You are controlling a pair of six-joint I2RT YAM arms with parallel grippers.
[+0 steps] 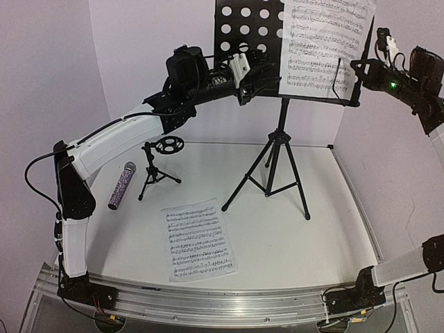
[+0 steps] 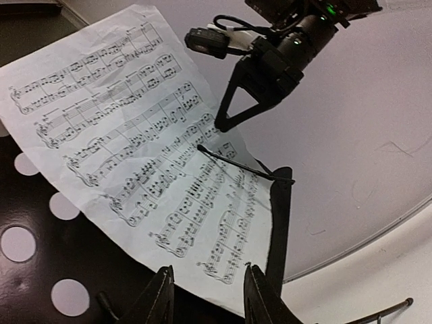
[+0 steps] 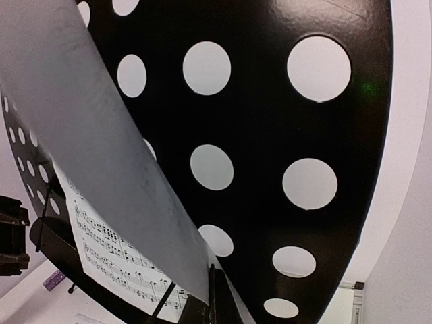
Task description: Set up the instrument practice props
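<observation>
The tall black music stand [image 1: 280,149] stands at the back, its perforated tray [image 1: 243,28] up high. One sheet-music page [image 1: 322,41] leans on the tray's right half. My right gripper [image 1: 355,64] is shut on that page's right edge; its wrist view shows the closed gripper [image 3: 217,297] at the curled page [image 3: 101,169]. My left gripper [image 1: 258,82] is open at the tray's lower lip; in the wrist view the gripper [image 2: 209,297] stands apart below the page [image 2: 135,135]. The second page [image 1: 199,239] lies flat on the table. The purple microphone [image 1: 121,185] lies beside the small mic stand [image 1: 159,166].
White walls enclose the table on the left, back and right. A thin wire page retainer [image 2: 236,165] crosses the page's lower corner. The music stand's tripod legs [image 1: 267,184] spread over the table's middle. An aluminium rail [image 1: 208,298] runs along the near edge.
</observation>
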